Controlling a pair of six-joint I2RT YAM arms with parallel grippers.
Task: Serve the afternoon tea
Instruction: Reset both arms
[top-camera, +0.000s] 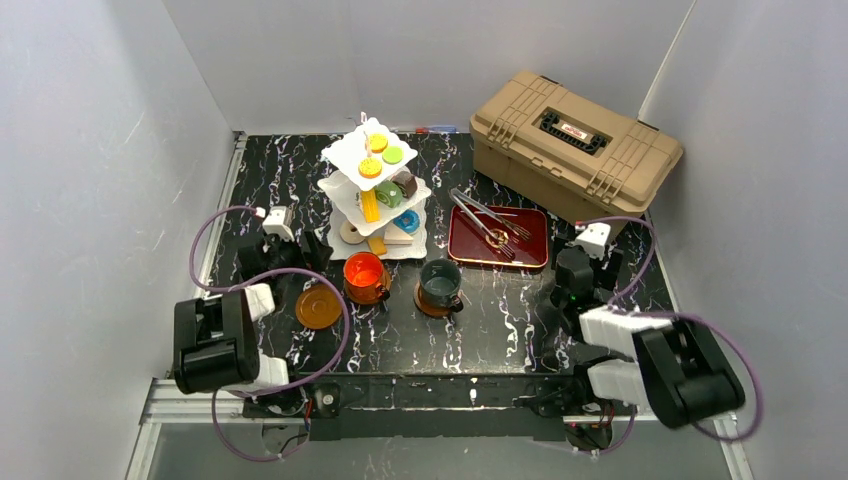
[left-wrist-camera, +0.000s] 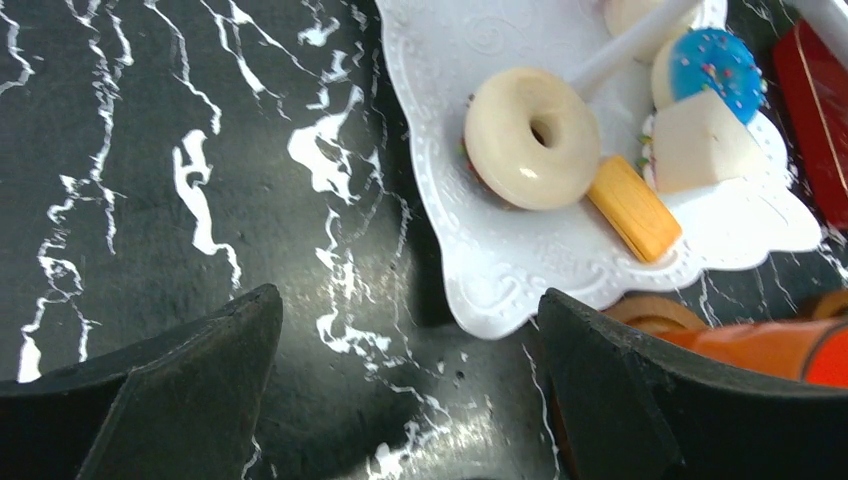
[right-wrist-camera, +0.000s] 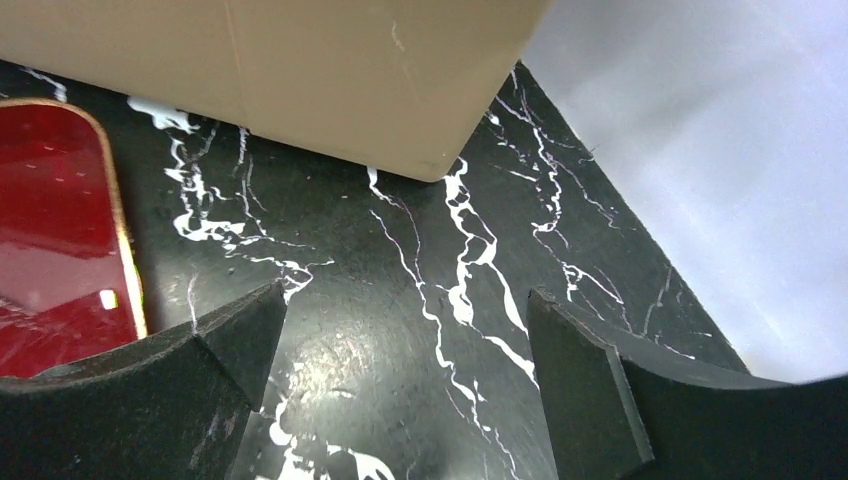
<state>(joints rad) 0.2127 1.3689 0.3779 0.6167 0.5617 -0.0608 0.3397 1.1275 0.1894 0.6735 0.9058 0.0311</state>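
Judging from how things lay, the coming move looked like the left arm's. The left gripper (left-wrist-camera: 407, 300) hung with its jaws spread wide and nothing between them, over bare marble in the left wrist view. The bottom plate of the three-tier stand (left-wrist-camera: 480, 280) began just up and left of the right-hand finger, near but not touching. On that plate a white donut (left-wrist-camera: 530, 137) sat nearest. Beside it lay a yellow wafer bar (left-wrist-camera: 632, 207), its long axis running from upper left to lower right, slantwise to the gap of the jaws.

In the top view the orange cup (top-camera: 364, 277) stood just right of this gripper, below the stand. The bare saucer (top-camera: 318, 308) lay to the cup's lower left, and the dark cup (top-camera: 440, 283) stood further right, near mid-frame.

The right gripper (right-wrist-camera: 405, 300), likewise spread and holding nothing, faced the corner of the tan toolbox (right-wrist-camera: 300, 70) at the top of its own view, with the red tray (right-wrist-camera: 60, 230) at the left edge. The stand and orange cup lay well to its left in the top view, and the dark cup sat about midway between the arms.
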